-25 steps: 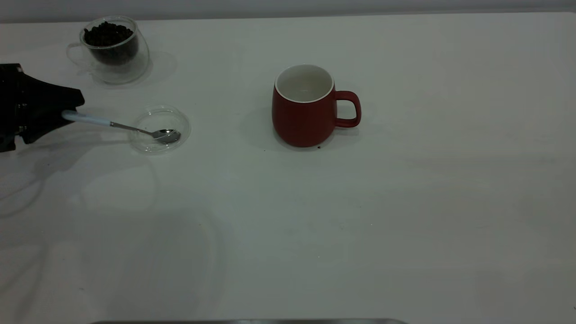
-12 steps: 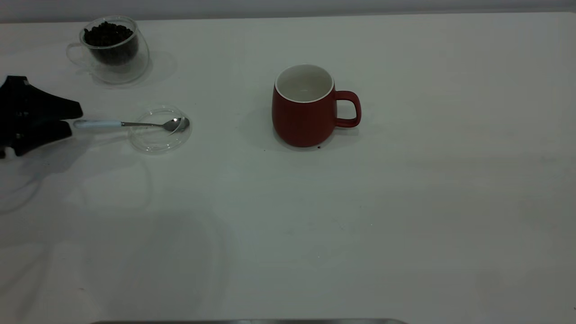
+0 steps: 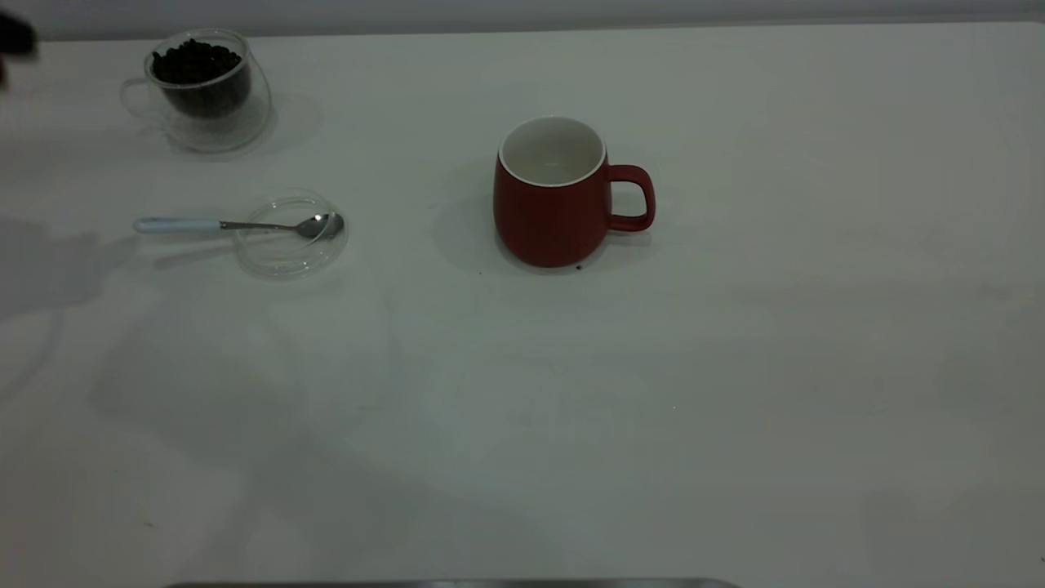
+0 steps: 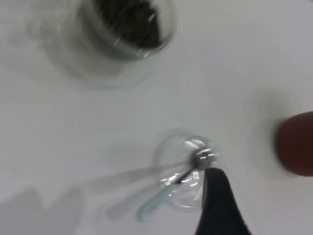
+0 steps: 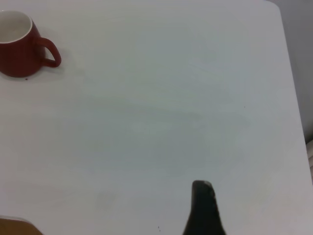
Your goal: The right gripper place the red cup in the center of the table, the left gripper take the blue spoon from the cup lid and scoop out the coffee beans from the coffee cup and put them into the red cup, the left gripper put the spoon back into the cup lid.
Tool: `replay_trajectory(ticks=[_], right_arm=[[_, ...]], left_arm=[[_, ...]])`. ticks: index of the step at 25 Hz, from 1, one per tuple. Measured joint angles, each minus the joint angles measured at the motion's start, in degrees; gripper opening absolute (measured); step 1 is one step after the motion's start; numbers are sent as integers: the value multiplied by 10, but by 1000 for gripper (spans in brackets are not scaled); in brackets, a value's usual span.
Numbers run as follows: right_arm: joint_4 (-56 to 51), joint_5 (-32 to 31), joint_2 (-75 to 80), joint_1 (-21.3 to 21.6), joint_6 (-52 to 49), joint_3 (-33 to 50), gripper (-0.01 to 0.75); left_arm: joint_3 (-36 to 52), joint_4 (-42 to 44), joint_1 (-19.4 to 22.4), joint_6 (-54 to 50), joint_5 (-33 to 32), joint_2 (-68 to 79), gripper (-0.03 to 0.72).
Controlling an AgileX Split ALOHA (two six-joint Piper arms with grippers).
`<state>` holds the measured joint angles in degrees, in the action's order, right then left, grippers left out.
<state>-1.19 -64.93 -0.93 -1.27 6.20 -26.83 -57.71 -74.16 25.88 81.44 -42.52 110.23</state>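
The red cup [image 3: 551, 212] stands upright near the middle of the table [image 3: 571, 408], its handle pointing right and its white inside bare. The blue spoon [image 3: 220, 224] lies free, its metal bowl resting in the clear cup lid [image 3: 290, 237] and its pale handle sticking out above the table. The coffee cup [image 3: 204, 94] at the far left holds coffee beans [image 3: 196, 61]. My left gripper [image 3: 12, 37] is only a dark scrap at the top left corner. From its wrist, one dark finger [image 4: 220, 200] hangs above the cup lid [image 4: 183, 176], holding nothing. My right gripper [image 5: 202, 196] is parked far from the red cup [image 5: 19, 46].
A grey strip [image 3: 449, 583] runs along the near edge of the exterior view. The table's far side edge [image 5: 293, 98] shows in the right wrist view, with a brown corner [image 5: 14, 226] at that picture's lower left.
My left gripper let go of the spoon's handle, then lifted away up and left, almost out of the exterior view. The spoon settled level on the lid. The red cup has not moved.
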Motion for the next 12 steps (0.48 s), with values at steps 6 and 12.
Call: replay_trajectory(ticks=[6,12], right_arm=[[0,0,0,0,0,0,588],[0,0,0,0,0,0,588]], left_arm=[[-33,210,-36,-225,-63,-149,518],[-57,460,-84,-457,-129,-269,518]])
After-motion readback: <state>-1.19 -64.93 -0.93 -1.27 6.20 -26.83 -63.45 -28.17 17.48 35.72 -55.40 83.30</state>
